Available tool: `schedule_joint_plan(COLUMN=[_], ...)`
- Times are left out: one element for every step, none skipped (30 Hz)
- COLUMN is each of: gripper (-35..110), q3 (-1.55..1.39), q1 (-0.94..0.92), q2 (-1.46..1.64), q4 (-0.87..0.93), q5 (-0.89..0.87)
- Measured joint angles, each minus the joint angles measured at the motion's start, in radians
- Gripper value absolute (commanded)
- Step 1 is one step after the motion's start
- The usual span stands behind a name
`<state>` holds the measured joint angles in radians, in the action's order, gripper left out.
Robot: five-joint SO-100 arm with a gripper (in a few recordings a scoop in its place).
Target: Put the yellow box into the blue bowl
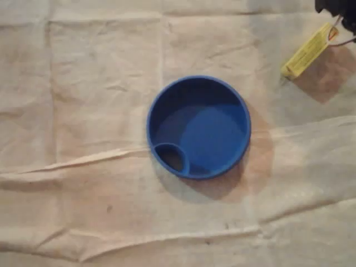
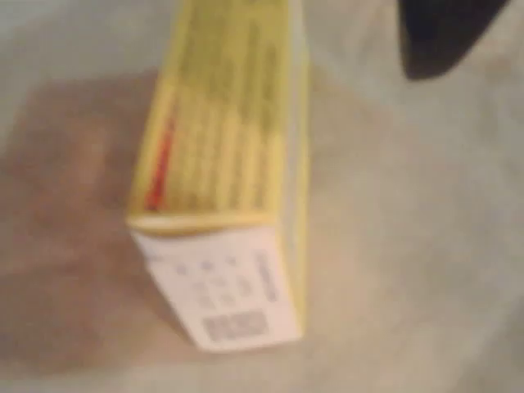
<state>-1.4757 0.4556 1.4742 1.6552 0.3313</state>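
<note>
A plain, improvised work surface; the kind of room cannot be told. A creased beige cloth with fold lines and small stains covers it.

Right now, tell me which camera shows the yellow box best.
The wrist view: the yellow box is close up, showing its printed side and white barcode end, though blurred. The overhead view shows it small and slanted at the upper right edge, apart from the blue bowl.

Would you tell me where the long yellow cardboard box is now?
In the overhead view, the long yellow cardboard box is at the upper right, above and right of the round blue plastic bowl, apart from it.
</note>
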Motion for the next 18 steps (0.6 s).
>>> schedule_joint_plan(gripper=[32,32,32,32,32,32,32,32,32,32,32,32,32,32,32,32,32,32], q3=[0.0,0.0,0.0,0.0,0.0,0.0,0.0,0.0,0.0,0.0,0.0,0.0,-0.002,-0.011,-0.025,-0.041,-0.055,-0.064], q1=[0.0,0.0,0.0,0.0,0.0,0.0,0.0,0.0,0.0,0.0,0.0,0.0,0.0,0.0,0.0,0.0,-0.003,-0.005], q2=[0.0,0.0,0.0,0.0,0.0,0.0,0.0,0.0,0.0,0.0,0.0,0.0,0.0,0.0,0.0,0.0,0.0,0.0], q4=[0.0,0.0,0.0,0.0,-0.008,-0.018,-0.026,-0.031,-0.035,-0.035,-0.035,-0.035,-0.035,-0.037,-0.037,-0.037,-0.037,-0.037], q5=[0.0,0.0,0.0,0.0,0.0,0.0,0.0,0.0,0.0,0.002,0.009,0.017,0.023,0.028,0.034,0.035,0.038,0.038])
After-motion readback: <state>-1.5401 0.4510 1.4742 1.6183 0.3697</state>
